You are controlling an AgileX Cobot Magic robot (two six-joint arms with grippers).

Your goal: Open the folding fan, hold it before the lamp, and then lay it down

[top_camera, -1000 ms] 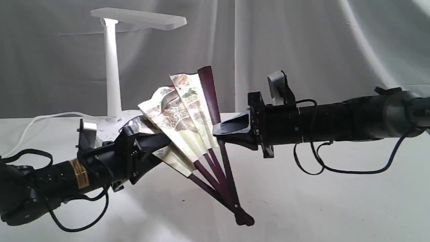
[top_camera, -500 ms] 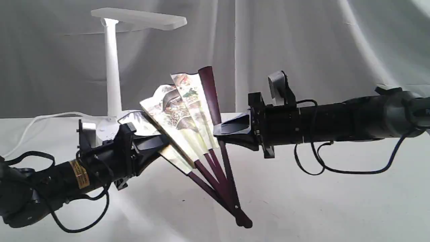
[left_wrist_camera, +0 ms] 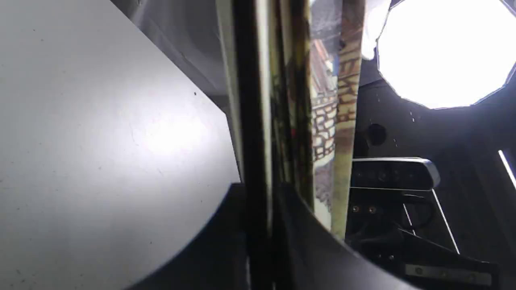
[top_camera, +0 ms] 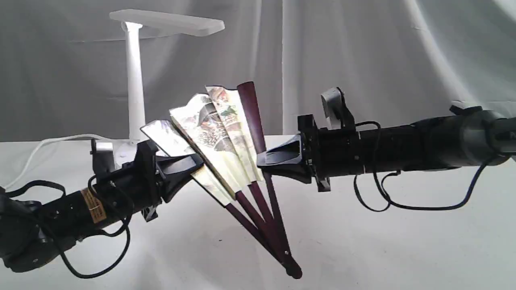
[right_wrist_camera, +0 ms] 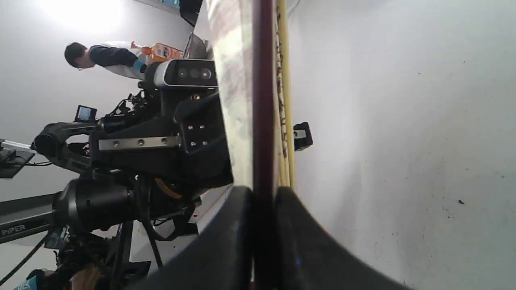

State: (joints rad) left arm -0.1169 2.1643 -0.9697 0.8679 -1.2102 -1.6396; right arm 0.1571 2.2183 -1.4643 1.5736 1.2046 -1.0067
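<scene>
Noted right pincer (top_camera: 261, 161) closed tight on the maroon guard (top_camera: 250, 117) of the folding fan (top_camera: 219, 133), roughly mid-length. Noted left pincer (top_camera: 196, 167) clamped on the paper pleat farthest from the right pincer; confirmed in left wrist view by black-edged folds pinched between the jaws. Found fan only partly spread, hanging between the two pincers, metal pivot (top_camera: 293, 272) well below both and close above the table (top_camera: 383, 245); cannot tell contact there. Located lamp (top_camera: 135, 80) just beyond the left pincer, head well above it, well apart from the right pincer.

Judged step in hand: opening.

To do well:
- Hold right pincer fixed as anchor.
- Swing left pincer away from it along an arc centred on the pivot, not straight outward, to spare the paper.
- Go slowly and watch for bunched pleats releasing one by one.
- Expect tearing risk if pull lands on paper alone.
- Mind the lamp behind the left pincer during the swing.
- Postpone lifting toward lamp until pleats lie evenly fanned.
</scene>
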